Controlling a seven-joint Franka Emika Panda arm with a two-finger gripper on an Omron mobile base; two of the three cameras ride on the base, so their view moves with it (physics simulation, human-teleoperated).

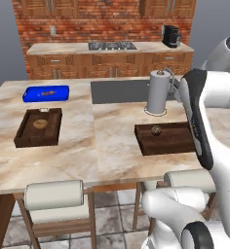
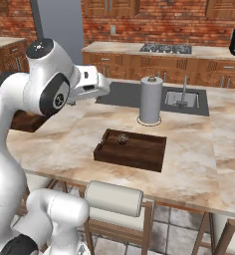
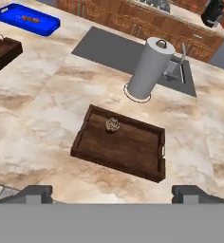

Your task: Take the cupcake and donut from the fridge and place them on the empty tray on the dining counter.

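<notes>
left base: behind-left, forward-down over bench (image 1: 63, 155) | right base: behind-right, same bench | hand: close above, steeply down | shared: tray (image 3: 128, 147), paper-towel roll (image 3: 149, 69)

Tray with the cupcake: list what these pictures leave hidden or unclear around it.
- Tray: in the left base view the arm covers its right end.
- Cupcake: too small in every view to show its detail.
- Blue tray: the item lying in it is too small to identify in the hand view.
- Brown tray: cut off by the hand view's left edge.
</notes>
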